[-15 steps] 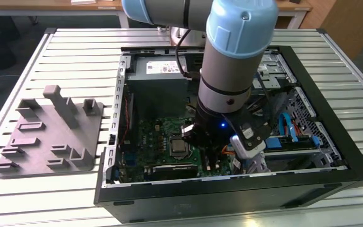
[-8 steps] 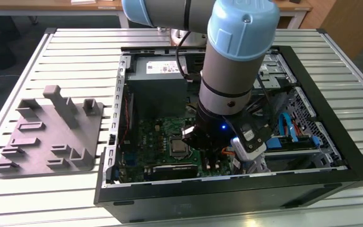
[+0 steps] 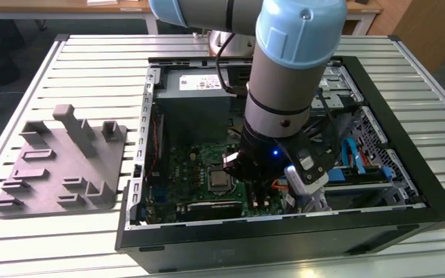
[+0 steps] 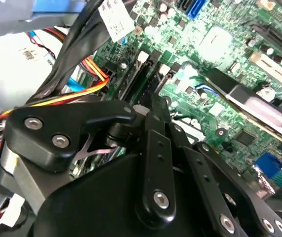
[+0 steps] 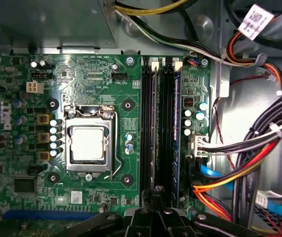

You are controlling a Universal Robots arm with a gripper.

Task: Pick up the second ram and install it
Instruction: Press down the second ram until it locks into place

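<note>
Second ram stands bluish in the outer black slot on the green board, the gripper low over its near end with fingers drawn close, though whether they grip it I cannot tell; seating looks underway.

This looks like a robotics lab or electronics assembly workshop. An open black computer case lies on a slatted metal counter, its green motherboard and bundled cables exposed. A large industrial robot arm with pale blue joint caps reaches down into the case. Beside the case sits a grey moulded fixture with slots and upright posts for holding parts. Wooden desks stand at the room's far side.
</note>
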